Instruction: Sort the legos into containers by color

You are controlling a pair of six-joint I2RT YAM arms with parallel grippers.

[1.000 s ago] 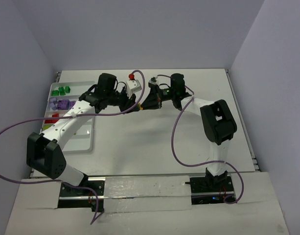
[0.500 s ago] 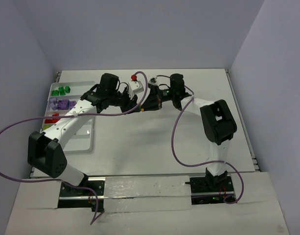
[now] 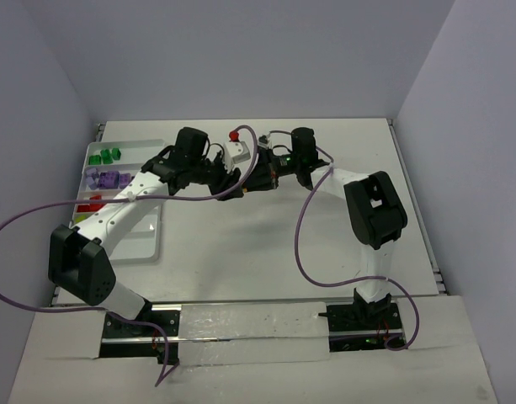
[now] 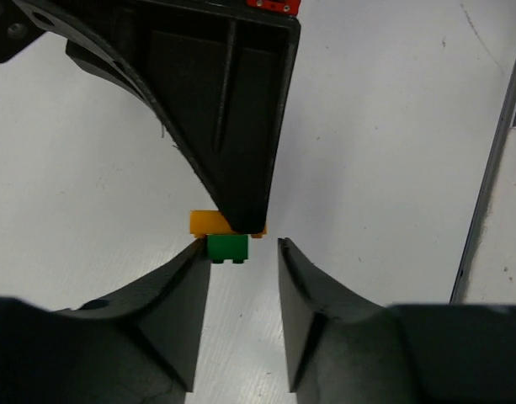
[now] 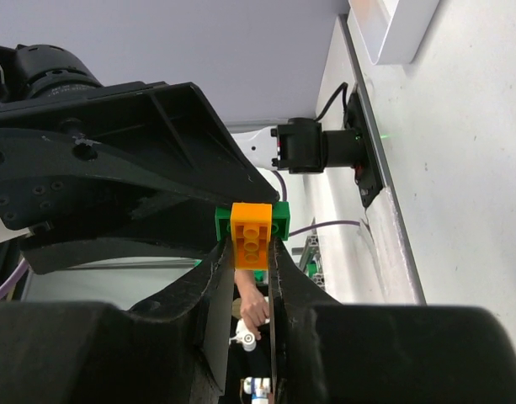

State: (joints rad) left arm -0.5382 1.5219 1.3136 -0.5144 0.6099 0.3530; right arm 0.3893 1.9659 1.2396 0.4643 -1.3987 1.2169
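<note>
Both arms were bolted at the table's [image 3: 266, 252] near edge, with purple cables [image 3: 298, 244] looping over the surface.

The tray [image 3: 141, 238] lay along the left edge. Going near to far in it, I saw:
- red legos [image 3: 89, 204], partly hidden behind the left arm [image 3: 114, 215]
- purple legos [image 3: 106, 178] in the next compartment out
- dark green legos [image 3: 104, 155] in the farthest compartment, by the far-left corner

Past that, both grippers met tip to tip over the middle of the table, toward the far edge. I couldn't tell how high off the surface they were.

On the right gripper [image 5: 251, 246], the fingers [image 5: 209, 290] were pinching an orange lego [image 5: 252, 238], one pad on each side. A green lego [image 4: 228, 247] was stuck to it, on the side facing the other arm.

On the left gripper [image 4: 241, 245], the fingers [image 4: 169, 311] were spread. The green lego sat right at their mouth. It was touching or just beside one tip, with a visible gap to the other, so that gripper had no pinch on it. In the left wrist view, one finger of the right gripper came down over the orange lego and covered most of it.

Farther out, near the far edge, a white box [image 3: 235, 152] was mounted on the left arm's wrist, with a red knob [image 3: 234, 134] on its far side.
</note>
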